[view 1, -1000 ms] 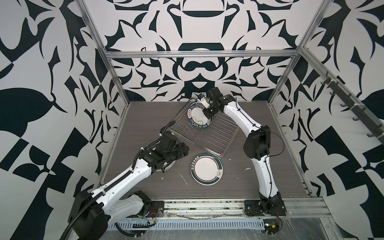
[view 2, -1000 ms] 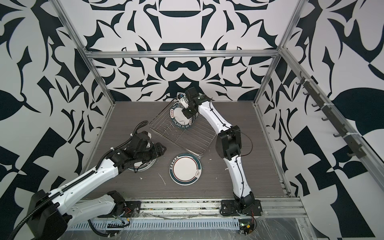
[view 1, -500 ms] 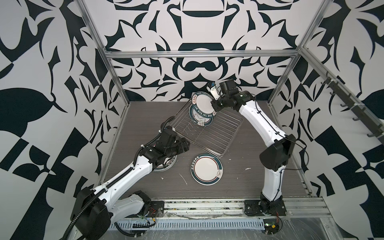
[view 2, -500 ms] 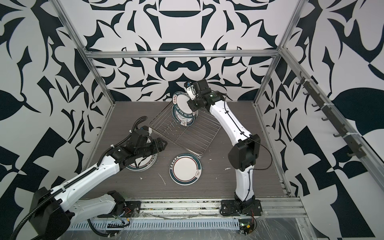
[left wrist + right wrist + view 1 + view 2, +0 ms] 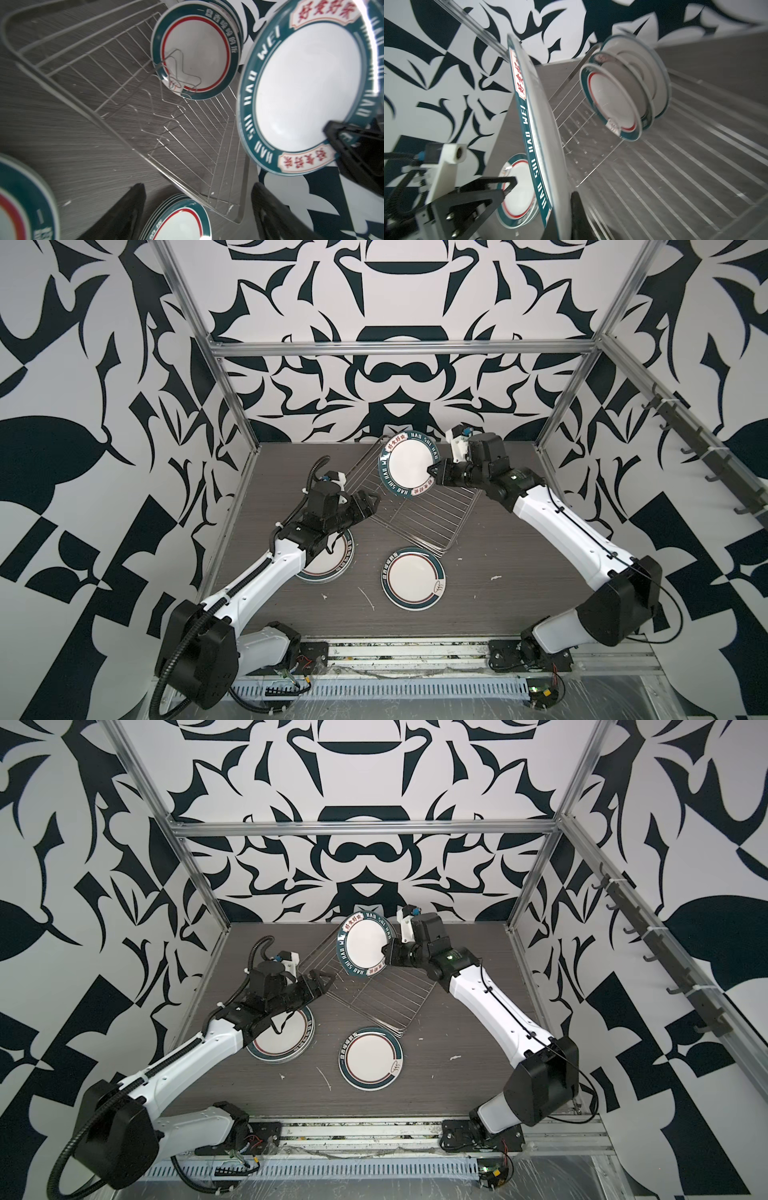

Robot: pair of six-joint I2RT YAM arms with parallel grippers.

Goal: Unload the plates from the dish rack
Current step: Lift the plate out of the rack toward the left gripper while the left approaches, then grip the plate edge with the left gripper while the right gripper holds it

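Observation:
My right gripper (image 5: 432,475) (image 5: 388,955) is shut on the rim of a large teal-rimmed plate (image 5: 409,466) (image 5: 365,946) (image 5: 301,87). That plate hangs upright above the far corner of the dish rack (image 5: 419,510) (image 5: 374,992) and shows edge-on in the right wrist view (image 5: 533,135). A row of plates (image 5: 195,56) (image 5: 623,93) still stands in the rack's prongs. My left gripper (image 5: 370,504) (image 5: 326,982) (image 5: 197,207) is open and holds nothing, hovering at the rack's left edge.
Two stacks of plates lie flat on the table: one (image 5: 332,562) (image 5: 291,1042) partly under my left arm, the other (image 5: 412,578) (image 5: 371,1058) just in front of the rack's near corner. Metal frame posts and patterned walls close in the sides and back.
My right gripper has lifted the large plate out of the rack and its arm has swung out to the right. My left gripper has risen from the left stack toward the rack.

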